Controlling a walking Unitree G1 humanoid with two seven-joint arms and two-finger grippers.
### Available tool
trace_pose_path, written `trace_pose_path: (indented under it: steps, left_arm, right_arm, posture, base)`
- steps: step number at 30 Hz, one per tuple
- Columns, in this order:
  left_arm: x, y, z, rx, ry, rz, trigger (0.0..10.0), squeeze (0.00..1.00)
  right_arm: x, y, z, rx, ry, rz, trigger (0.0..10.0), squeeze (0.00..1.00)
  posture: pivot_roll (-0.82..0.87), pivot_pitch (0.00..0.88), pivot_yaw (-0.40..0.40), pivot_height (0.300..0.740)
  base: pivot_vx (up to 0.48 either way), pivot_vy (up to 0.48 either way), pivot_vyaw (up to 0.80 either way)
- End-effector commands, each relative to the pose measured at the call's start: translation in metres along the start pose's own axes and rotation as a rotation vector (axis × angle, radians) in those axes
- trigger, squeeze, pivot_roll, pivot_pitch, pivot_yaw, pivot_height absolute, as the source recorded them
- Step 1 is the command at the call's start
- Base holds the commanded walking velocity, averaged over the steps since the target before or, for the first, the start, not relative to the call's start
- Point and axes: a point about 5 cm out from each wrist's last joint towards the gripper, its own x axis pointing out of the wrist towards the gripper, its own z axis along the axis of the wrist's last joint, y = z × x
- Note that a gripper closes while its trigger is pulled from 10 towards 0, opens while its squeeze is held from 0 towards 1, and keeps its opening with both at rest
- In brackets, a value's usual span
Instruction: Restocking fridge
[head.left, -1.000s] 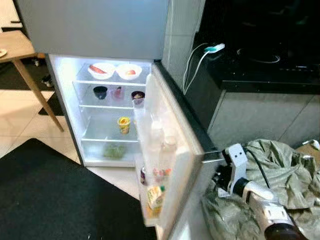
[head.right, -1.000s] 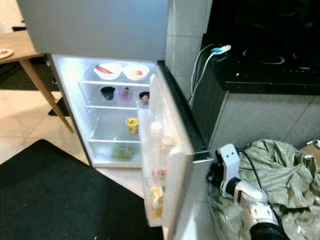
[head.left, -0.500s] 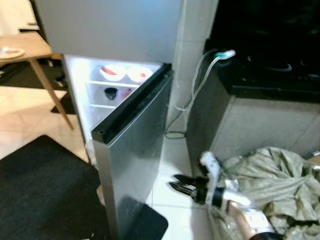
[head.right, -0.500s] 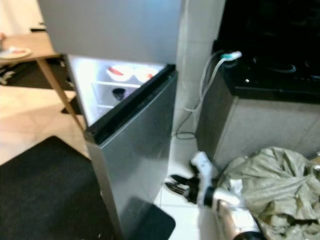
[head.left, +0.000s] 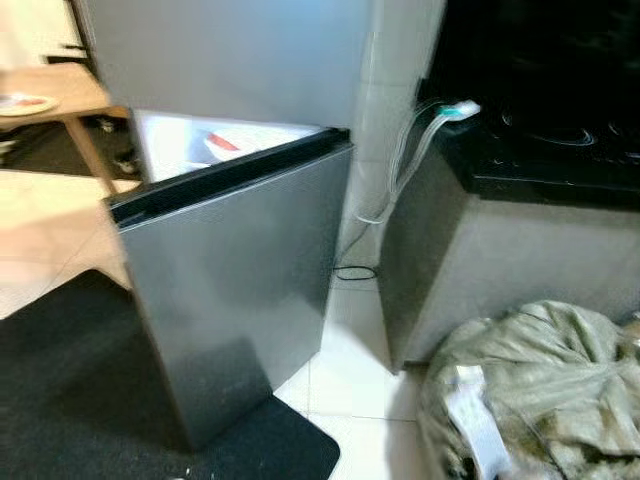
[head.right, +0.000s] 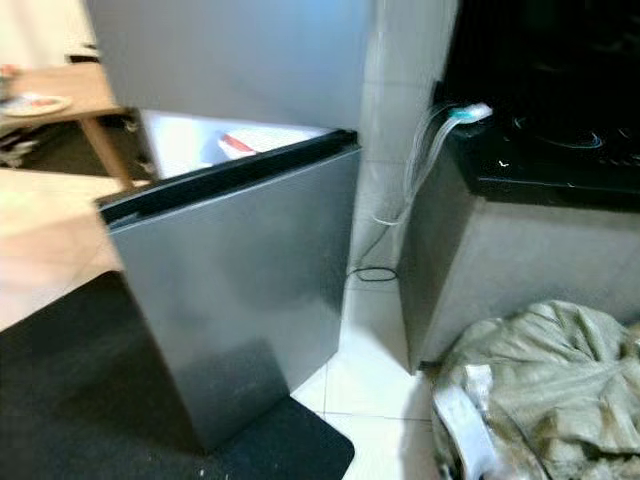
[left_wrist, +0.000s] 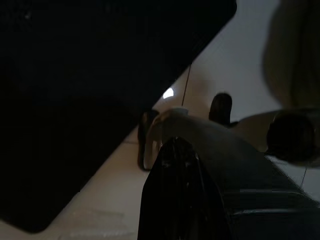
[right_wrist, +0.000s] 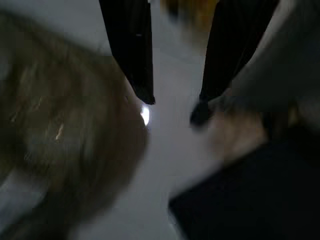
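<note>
Fridge (head.left: 230, 60), one unit, grey. Its lower door (head.left: 235, 290) is nearly closed and hides almost all of the lit interior; through the gap at the top, one white bowl (head.left: 222, 146) with something red in it, cut off. One black mat (head.left: 70, 380) on the tiled floor in front. Dark counter (head.left: 540, 150) on the robot's right, one white cable (head.left: 405, 165) hanging off it. One crumpled olive bag (head.left: 540, 390) low on the right. Right gripper (right_wrist: 172, 107): blurred, two fingers spread apart, holding nothing, above pale floor. Left gripper (left_wrist: 175, 165): very dark, finger spacing can't be told, hangs over mat edge and tile.

fridge door (head.left: 230, 290) hides most shelves | bowl (head.left: 222, 146) half hidden | right wrist view blurred
</note>
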Motion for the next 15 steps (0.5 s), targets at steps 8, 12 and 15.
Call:
trace_pose_path:
  steps: [8,12,15]
  left_arm:
    - [0.004,-0.016,-0.010,0.015,0.052,-0.018,10.0,0.00]
    - [0.004,-0.016,-0.010,0.030,0.059,-0.021,10.0,0.00]
    - [0.004,-0.015,-0.010,0.052,0.070,-0.021,10.0,0.00]
  right_arm:
    - [-0.011,0.044,-0.095,0.079,0.320,0.053,10.0,0.00]
    - [-0.010,0.047,-0.095,0.100,0.312,0.056,10.0,0.00]
    - [-0.009,0.046,-0.095,0.106,0.309,0.030,10.0,0.00]
  posture:
    - [-0.06,0.000,-0.078,0.740]
    - [-0.07,0.000,-0.071,0.740]
    - [-0.08,0.000,-0.063,0.740]
  base:
    - [0.000,0.000,0.72]
    - [0.000,0.000,0.72]
    - [0.000,0.000,0.72]
